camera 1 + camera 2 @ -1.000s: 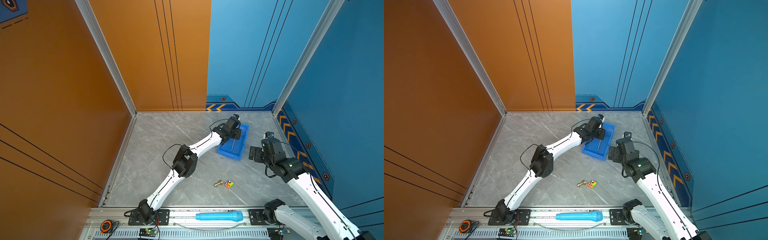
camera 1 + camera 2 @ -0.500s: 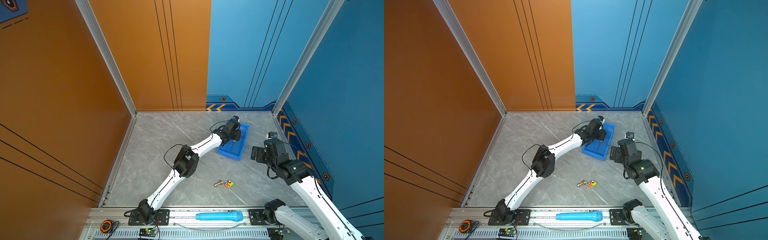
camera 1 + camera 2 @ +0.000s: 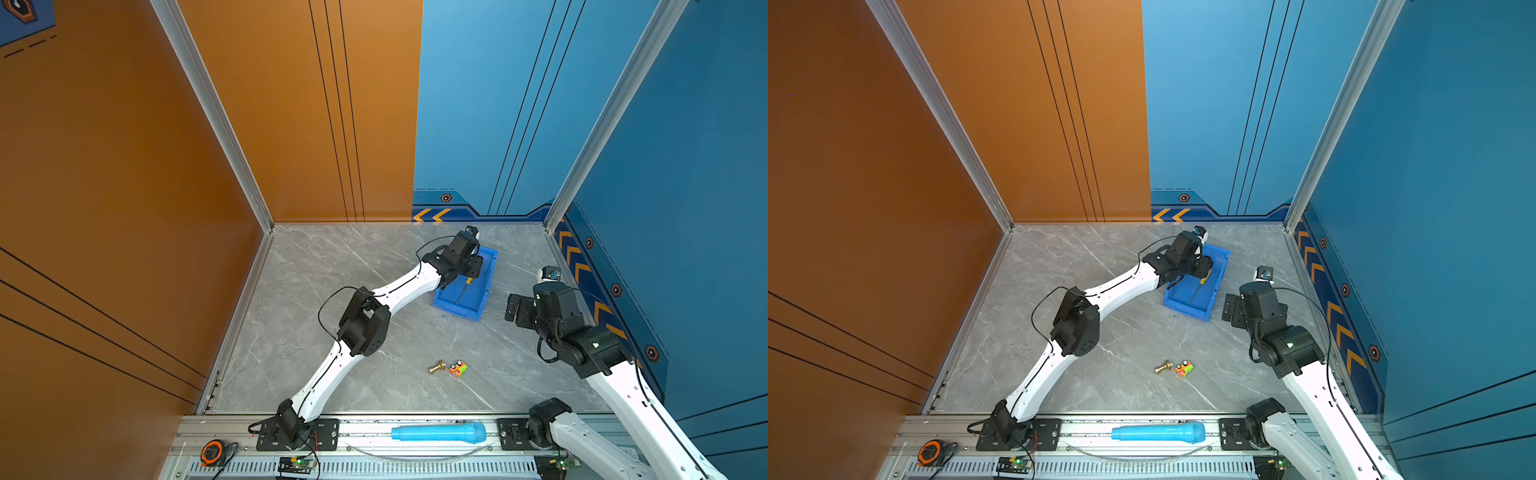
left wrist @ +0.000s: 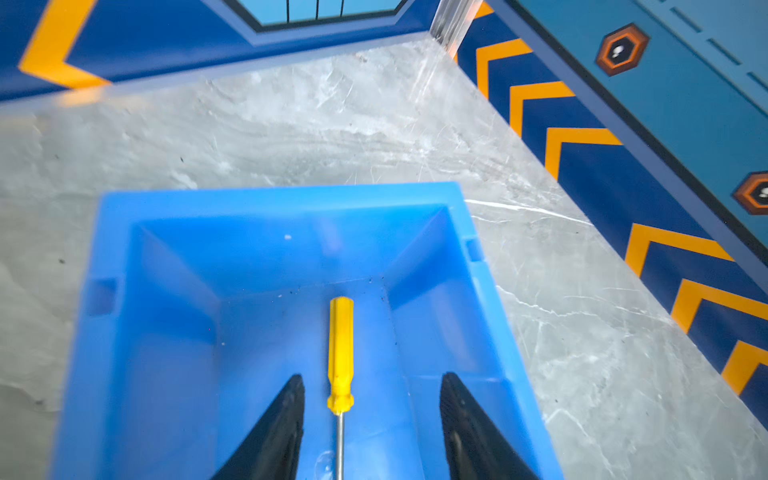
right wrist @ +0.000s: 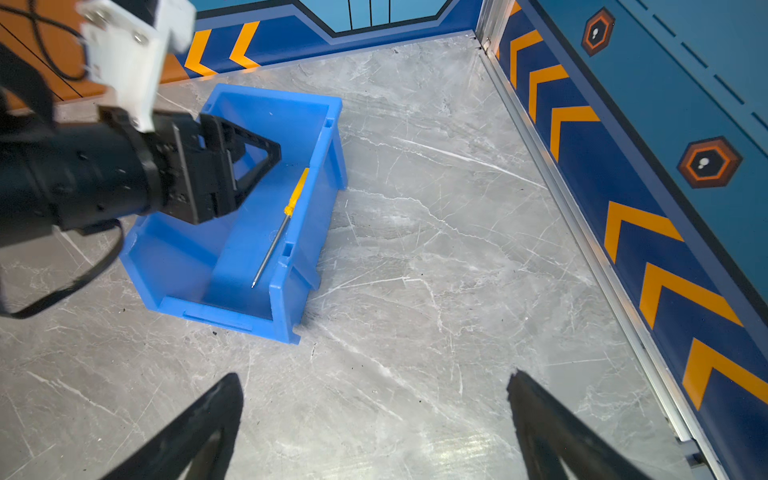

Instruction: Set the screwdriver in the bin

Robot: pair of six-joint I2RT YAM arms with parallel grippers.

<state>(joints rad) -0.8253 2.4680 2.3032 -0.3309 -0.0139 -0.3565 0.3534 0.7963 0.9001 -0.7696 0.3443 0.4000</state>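
Screwdriver (image 4: 340, 353): lay flat in bin (image 3: 457, 308), right of centre in both top views.
Left gripper (image 4: 372, 375): spread above screwdriver, apart from it.
Right gripper (image 5: 376, 373): spread over floor (image 5: 457, 249).

No words, numbers or brands are legible; the only signs are orange chevrons (image 4: 54, 37) and hexagon emblems (image 4: 622, 49) on the blue wall skirting (image 4: 166, 37).

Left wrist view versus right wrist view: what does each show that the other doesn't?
Only left wrist: the left pincer from behind, jaws apart either side of the screwdriver, not touching it. Only right wrist: the screwdriver's tip, the outer walls of the bin, the open right pincer over the table. Both: screwdriver lying inside the bin.
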